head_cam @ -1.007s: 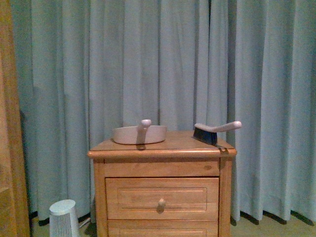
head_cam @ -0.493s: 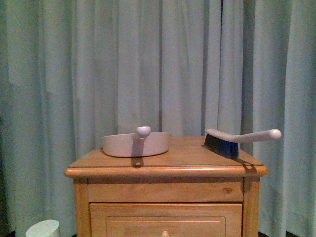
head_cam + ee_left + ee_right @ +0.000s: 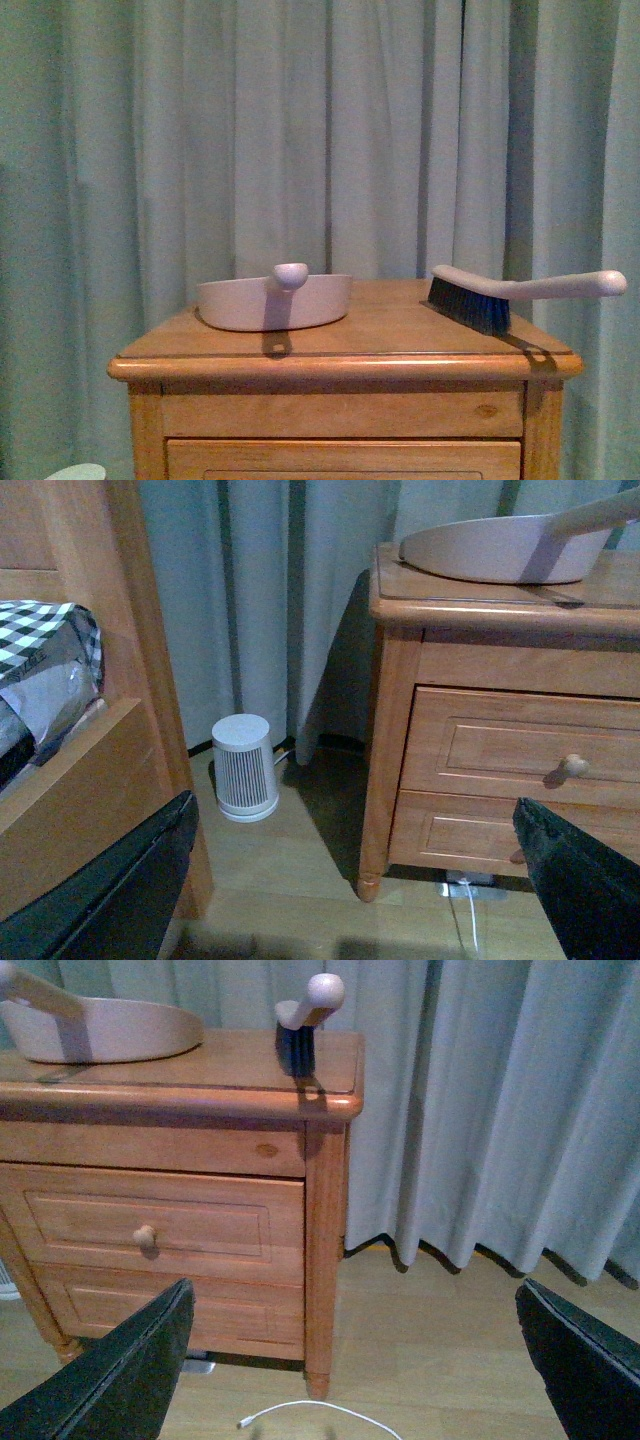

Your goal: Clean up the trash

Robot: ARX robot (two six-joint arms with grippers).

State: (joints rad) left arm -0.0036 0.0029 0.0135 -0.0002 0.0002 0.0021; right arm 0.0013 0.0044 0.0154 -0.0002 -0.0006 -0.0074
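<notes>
- On the tabletop (image 3: 400, 340) of a wooden nightstand (image 3: 480, 740), seen from the front, lie a pale pink dustpan (image 3: 275, 303) and a hand brush (image 3: 500, 295), well apart.
- Dustpan: on the left part of the top, flat on its base, with its knob-ended handle pointing toward the camera.
- Brush: on the right part of the top, dark bristles down, with its pale handle reaching out past the front edge.
- Trash: it shows in none of the three views, so I cannot tell where it lies.
- Left tool (image 3: 352, 802): released, its two dark fingers (image 3: 110, 880) spread wide, holding nothing. It is low beside the nightstand's left front corner.
- Right tool (image 3: 352, 1285): released, fingers (image 3: 110, 1370) spread wide, holding nothing. It faces the nightstand's right front corner.
- Nightstand front: two drawers with round wooden knobs (image 3: 572, 767), both closed.
- Floor (image 3: 300, 870): a small white ribbed appliance (image 3: 245, 767) stands upright between the nightstand and a wooden bed frame (image 3: 90, 770).
- A white cable (image 3: 320, 1410) lies on the floor near the nightstand's right front leg.
- Bed: a black-and-white checked cloth (image 3: 45, 640) lies on it.
- Backdrop: grey-blue curtains (image 3: 200, 150) hang closed behind the nightstand.
</notes>
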